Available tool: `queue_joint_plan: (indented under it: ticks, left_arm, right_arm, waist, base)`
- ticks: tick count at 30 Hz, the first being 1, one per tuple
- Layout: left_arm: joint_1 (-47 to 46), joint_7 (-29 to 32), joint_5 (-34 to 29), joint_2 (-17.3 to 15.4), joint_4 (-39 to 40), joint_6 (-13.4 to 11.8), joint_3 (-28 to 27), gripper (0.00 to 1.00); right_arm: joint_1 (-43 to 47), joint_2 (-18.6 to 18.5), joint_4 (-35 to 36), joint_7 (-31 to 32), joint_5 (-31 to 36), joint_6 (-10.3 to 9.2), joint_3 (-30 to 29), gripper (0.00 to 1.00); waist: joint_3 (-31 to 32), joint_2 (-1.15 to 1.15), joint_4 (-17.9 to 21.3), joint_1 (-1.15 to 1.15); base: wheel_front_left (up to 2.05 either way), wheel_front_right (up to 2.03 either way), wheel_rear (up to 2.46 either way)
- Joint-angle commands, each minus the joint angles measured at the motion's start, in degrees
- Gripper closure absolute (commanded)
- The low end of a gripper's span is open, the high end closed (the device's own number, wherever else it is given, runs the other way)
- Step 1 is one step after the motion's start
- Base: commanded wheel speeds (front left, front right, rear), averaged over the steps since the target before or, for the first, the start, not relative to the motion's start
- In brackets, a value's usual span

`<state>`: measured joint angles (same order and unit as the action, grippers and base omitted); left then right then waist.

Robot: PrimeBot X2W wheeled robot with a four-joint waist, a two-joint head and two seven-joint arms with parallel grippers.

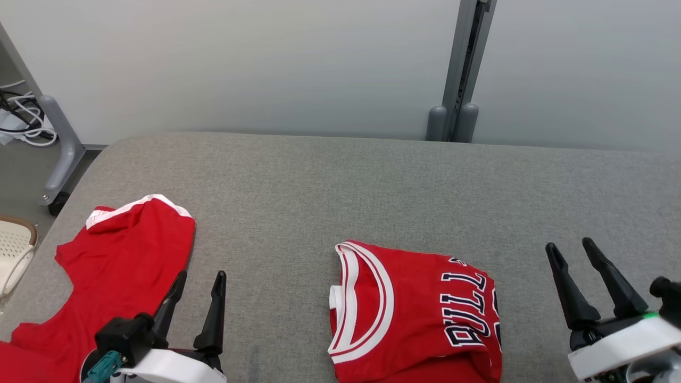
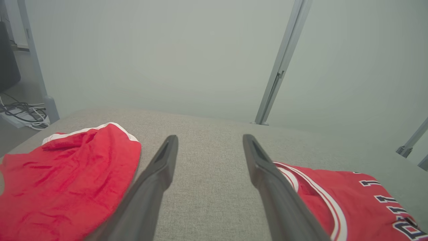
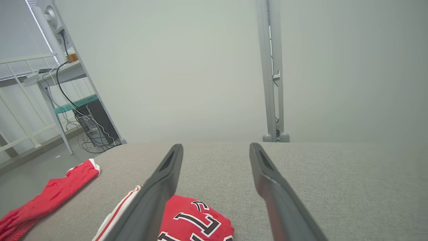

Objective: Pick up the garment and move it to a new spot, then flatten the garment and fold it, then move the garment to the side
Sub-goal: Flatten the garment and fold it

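While the jersey point(image 1: 415, 314) lies between them, left fingers point(image 1: 215, 308) and right fingers point(image 1: 566, 287) gape wide — both empty.

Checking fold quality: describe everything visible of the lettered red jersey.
The red jersey lies folded flat on the grey fabric table, near its front edge, between the left gripper and right gripper, touching neither. Its white-trimmed neckline faces the robot's left; dark, white-outlined letters run sideways at its right. Thin cloth, lightly rumpled.

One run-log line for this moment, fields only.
left gripper: open, empty | right gripper: open, empty | lettered jersey: folded, mid table | plain red garment: rumpled, left side
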<state>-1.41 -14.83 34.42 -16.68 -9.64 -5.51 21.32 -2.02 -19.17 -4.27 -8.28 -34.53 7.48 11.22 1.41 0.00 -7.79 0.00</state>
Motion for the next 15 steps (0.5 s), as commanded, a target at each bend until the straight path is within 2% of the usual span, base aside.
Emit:
queue_joint_plan:
  ticks: [1,4,15]
  left_arm:
    - [0.34,-0.30,-0.69,0.11,0.31,0.41,-0.80,0.00]
    - [0.89,-0.30,-1.42,0.41,0.33,0.89,-1.50,0.00]
    - [0.20,-0.31,-3.05,1.82,-1.05,2.50,-2.17,0.00]
  right_arm:
    - [1.03,1.22,-0.54,-1.46,1.41,0.04,-0.91,0.00]
    - [1.55,3.05,-1.64,-2.46,3.00,0.04,-1.49,0.00]
    - [-1.40,5.10,-8.09,-0.11,5.03,0.04,-2.26,0.00]
  waist:
    - [-0.17,0.00,0.31,0.00]
    - [-0.25,0.00,0.78,0.00]
    - [0.09,0.00,-0.06,0.00]
  base:
    - [0.00,0.00,0.00]
    - [0.00,0.00,0.00]
    - [0.00,0.00,0.00]
